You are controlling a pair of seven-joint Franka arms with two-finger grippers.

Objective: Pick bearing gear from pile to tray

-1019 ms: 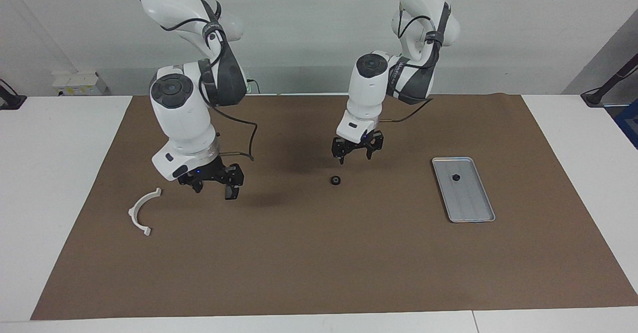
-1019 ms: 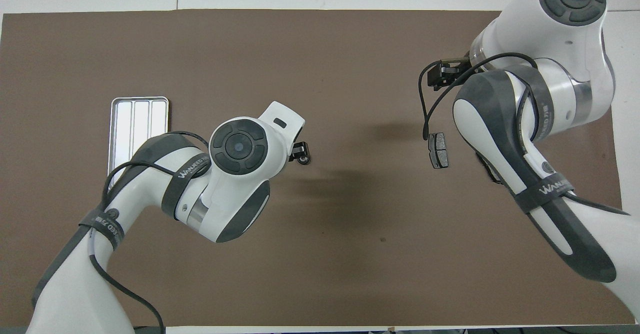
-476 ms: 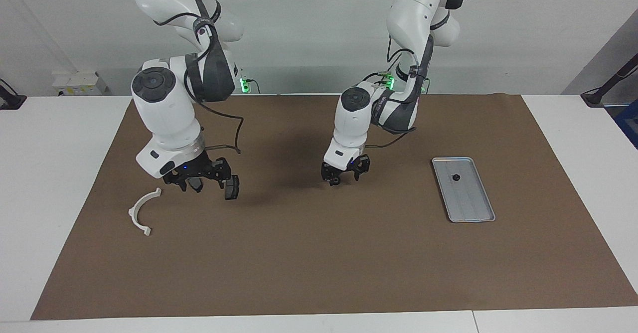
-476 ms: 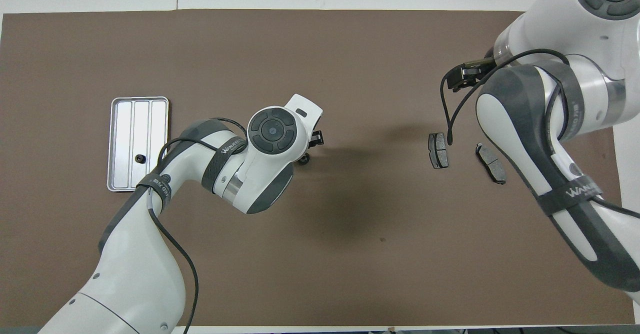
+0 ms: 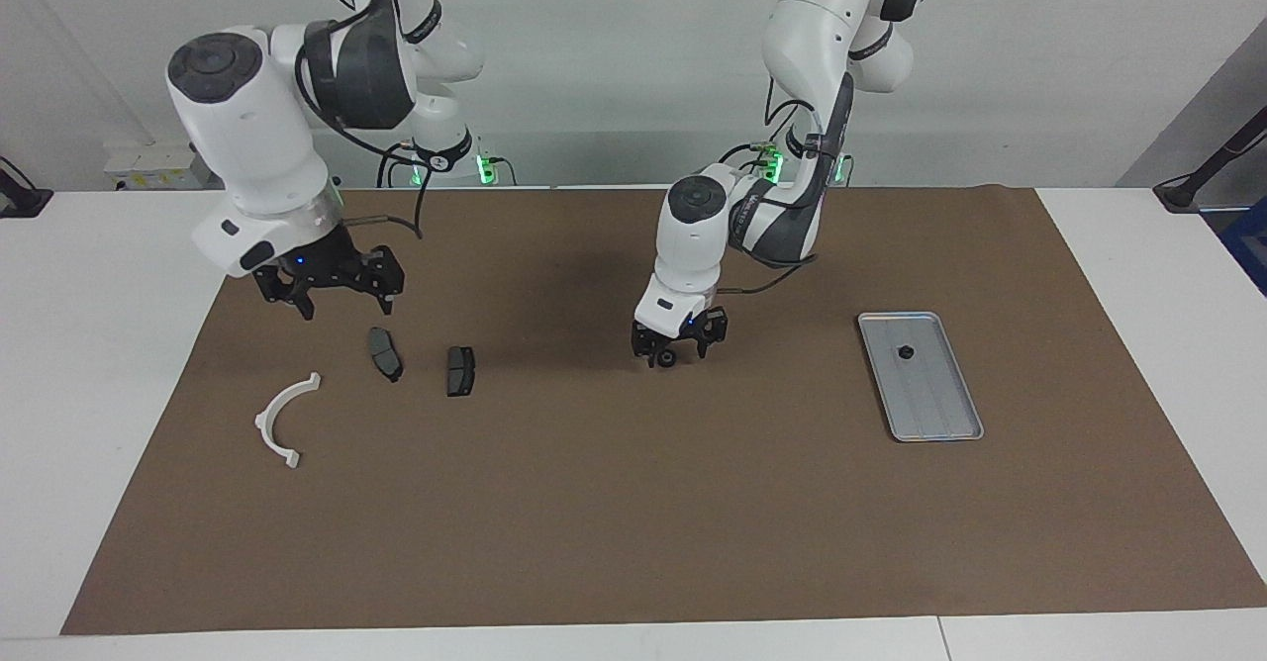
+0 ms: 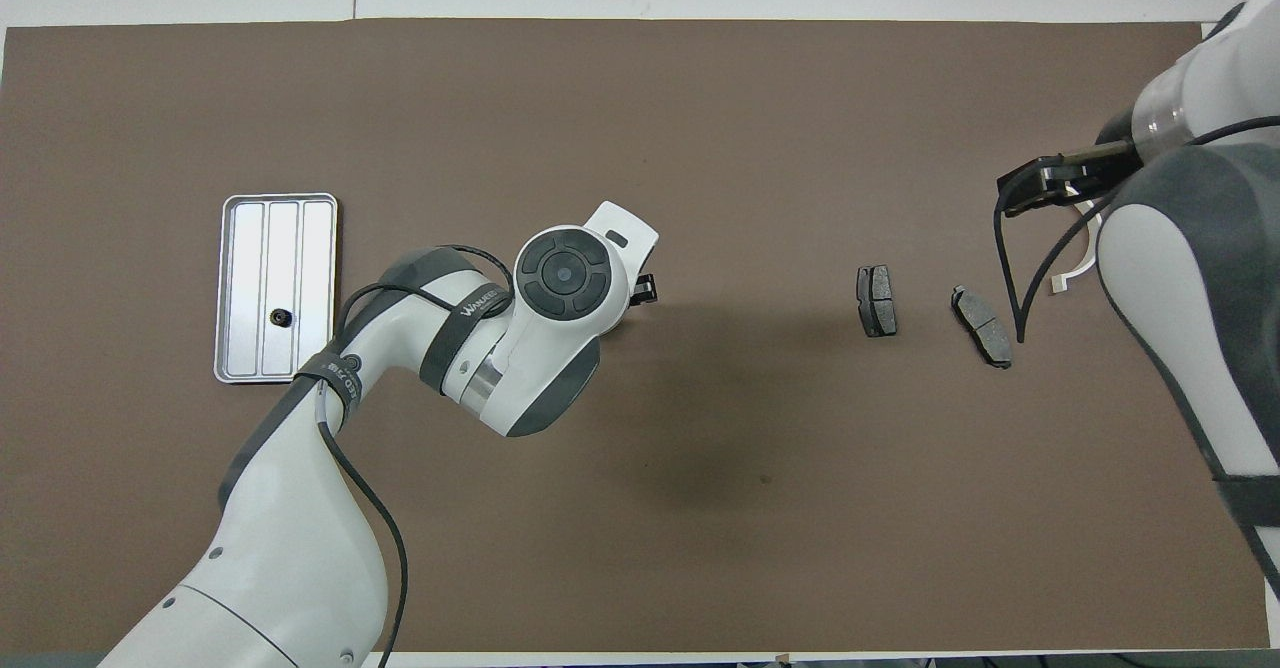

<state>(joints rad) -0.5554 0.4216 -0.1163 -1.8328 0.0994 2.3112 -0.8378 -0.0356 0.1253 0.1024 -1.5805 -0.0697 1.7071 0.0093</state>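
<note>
Centre of the facing view: left end effector (image 5: 676, 352) down on the brown mat (image 5: 633, 503), fingers spread around a small black bearing gear (image 5: 670, 356). Upper left: right end effector (image 5: 327, 290) released, raised above 2 brake pads (image 5: 385, 354) (image 5: 460, 370). Lower left: white arc (image 5: 282, 418). Right: silver tray (image 5: 921, 376) holding 1 black gear (image 5: 905, 351).

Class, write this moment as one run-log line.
left gripper: open around bearing gear on mat | right gripper: open, over mat | tray: one gear inside
</note>
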